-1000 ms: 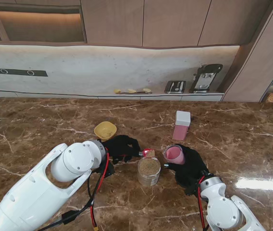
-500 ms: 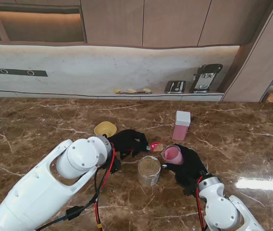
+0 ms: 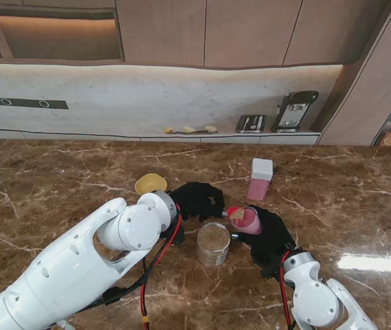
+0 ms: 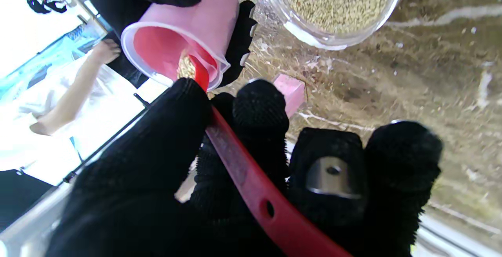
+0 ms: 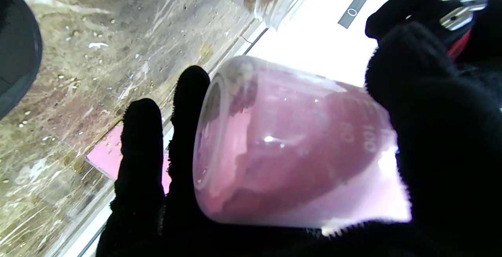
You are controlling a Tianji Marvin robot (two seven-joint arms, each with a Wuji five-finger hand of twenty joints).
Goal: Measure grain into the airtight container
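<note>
Holding a load of tan grain point(image 3: 237, 214), the red measuring spoon point(image 4: 251, 182) has its bowl just inside the mouth of the pink measuring cup point(image 3: 248, 221), where kernels show against the cup's inner wall in the left wrist view. The cup is translucent pink plastic with a rolled rim and faint graduation marks on its side, tilted with its mouth toward the spoon. It sits near the middle of the brown marble table point(image 3: 58, 179), just right of the clear jar of grain point(image 3: 213, 244), which stands upright and nearly full, nearer to me than the left hand.

Left hand point(image 3: 197, 199), in a black glove, is pinched on the spoon's flat red handle, thumb on one side and fingers on the other; the arm reaches in from the lower left. Right hand point(image 3: 270, 237), also gloved, is wrapped around the cup's body, fingers curled along one side and thumb across the other.

Farther from me stands a pink airtight container point(image 3: 259, 179) with a white lid, upright and apart from the hands. A yellow bowl point(image 3: 151, 183) lies just left of the left hand.
</note>
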